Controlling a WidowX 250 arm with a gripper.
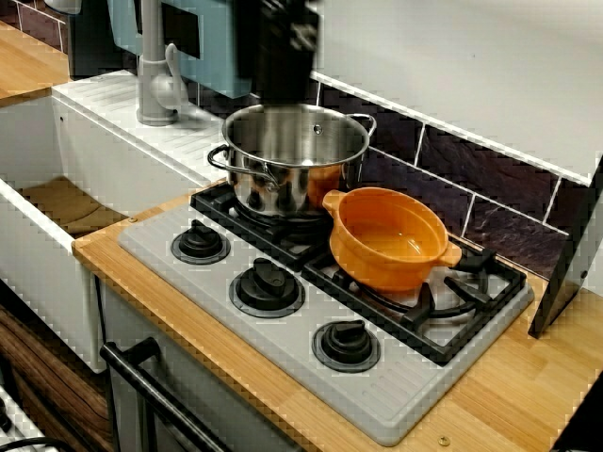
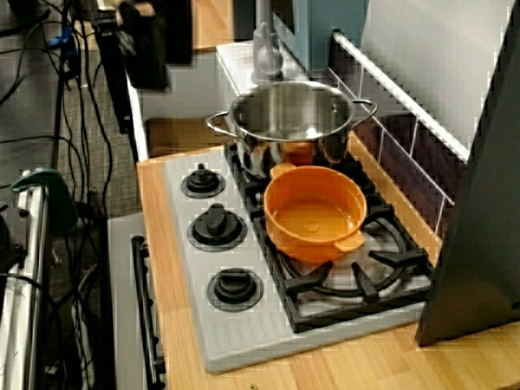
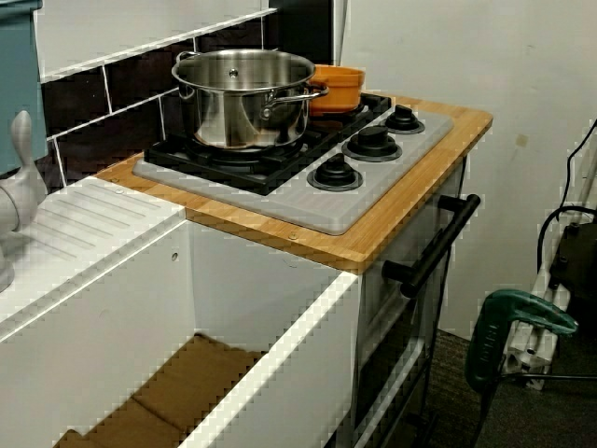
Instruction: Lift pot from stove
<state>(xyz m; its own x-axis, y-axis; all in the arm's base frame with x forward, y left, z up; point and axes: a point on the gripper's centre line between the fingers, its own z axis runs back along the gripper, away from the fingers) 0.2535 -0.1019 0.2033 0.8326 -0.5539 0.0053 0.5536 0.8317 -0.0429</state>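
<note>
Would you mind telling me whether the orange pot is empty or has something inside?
Empty: the orange pot sits upright on the stove, and its bare orange bottom shows.

A wooden counter (image 1: 528, 377) is set against a wall of dark tiles (image 1: 499, 202) with pale joints, and a plain white wall (image 3: 438, 65) is seen beside it. Next to the counter a white sink basin (image 3: 270, 373) with a ribbed draining board (image 3: 84, 219) and a grey tap (image 1: 155, 85) is placed. Below the counter an oven door with a black handle (image 3: 434, 247) is fitted. Cables (image 2: 77, 106) are spread over the grey floor, and a green clamp (image 3: 513, 327) is seen there.
</note>
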